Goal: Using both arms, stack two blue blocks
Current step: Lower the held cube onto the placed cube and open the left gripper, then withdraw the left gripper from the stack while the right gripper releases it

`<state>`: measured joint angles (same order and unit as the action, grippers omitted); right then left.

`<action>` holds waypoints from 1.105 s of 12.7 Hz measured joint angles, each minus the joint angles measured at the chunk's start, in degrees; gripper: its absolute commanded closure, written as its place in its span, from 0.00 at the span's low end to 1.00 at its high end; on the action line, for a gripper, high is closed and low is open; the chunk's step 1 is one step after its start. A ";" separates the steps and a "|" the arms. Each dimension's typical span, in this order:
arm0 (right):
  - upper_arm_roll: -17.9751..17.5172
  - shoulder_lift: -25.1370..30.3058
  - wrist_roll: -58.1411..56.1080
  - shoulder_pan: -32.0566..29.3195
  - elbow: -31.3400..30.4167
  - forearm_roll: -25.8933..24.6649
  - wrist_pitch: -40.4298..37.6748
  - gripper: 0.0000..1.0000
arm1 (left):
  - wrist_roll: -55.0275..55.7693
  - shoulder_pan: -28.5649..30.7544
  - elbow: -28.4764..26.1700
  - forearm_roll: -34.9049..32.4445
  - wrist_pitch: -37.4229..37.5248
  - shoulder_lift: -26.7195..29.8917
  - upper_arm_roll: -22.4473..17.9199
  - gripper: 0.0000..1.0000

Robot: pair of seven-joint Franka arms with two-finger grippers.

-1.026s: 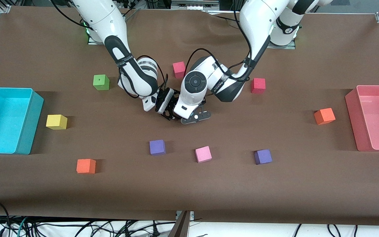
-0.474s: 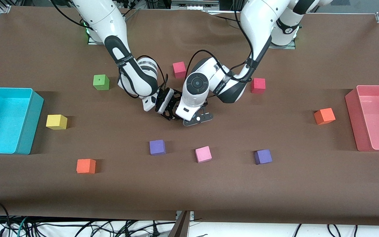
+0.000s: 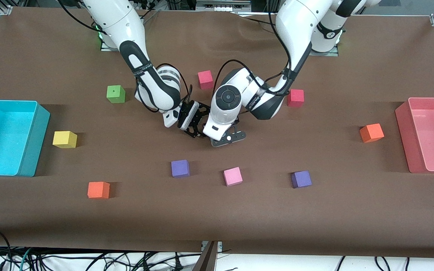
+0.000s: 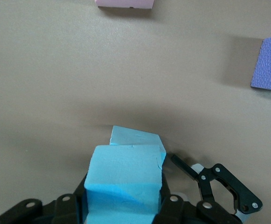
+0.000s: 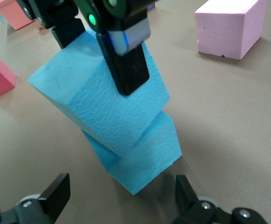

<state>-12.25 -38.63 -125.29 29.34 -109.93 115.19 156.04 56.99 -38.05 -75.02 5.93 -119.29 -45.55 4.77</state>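
The left hand, gripping the upper light sky-blue foam cube askew on the lower sky-blue foam cube, should square it before releasing; the right hand waits open astride the stack.

On the brown bench there are two light sky-blue foam cubes, one resting on top of the other, plus two purple foam cubes, two orange foam cubes, two red foam cubes, one pink foam cube, one green foam cube and one yellow foam cube. There are two open plastic bins, one cyan and one pink, and two white jointed robot arms, each with one black two-finger claw: the left claw and the right claw
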 measured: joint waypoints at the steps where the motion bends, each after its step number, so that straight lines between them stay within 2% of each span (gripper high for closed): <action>1: 0.01 0.00 0.00 0.00 0.00 0.00 0.00 0.00 | 0.00 -0.08 0.01 0.00 -0.02 -0.02 -0.03 0.00; 9: 0.04 0.00 -0.05 0.00 0.14 0.00 -0.01 0.00 | -0.47 -0.72 0.73 0.00 -1.55 -0.52 -0.40 0.00; 12: 0.08 0.03 -0.13 0.01 0.16 0.00 -0.15 0.00 | -1.67 2.16 -0.20 -0.01 2.12 4.73 -0.48 0.00; 14: 0.87 0.34 -0.13 0.04 -0.44 0.00 -2.35 0.00 | -5.42 7.26 -4.11 -0.02 6.53 11.82 0.74 0.00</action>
<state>-11.38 -38.29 -125.41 29.38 -110.38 115.19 153.69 51.57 -30.78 -79.13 5.91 -112.76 -33.73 5.51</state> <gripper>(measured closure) 0.000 0.000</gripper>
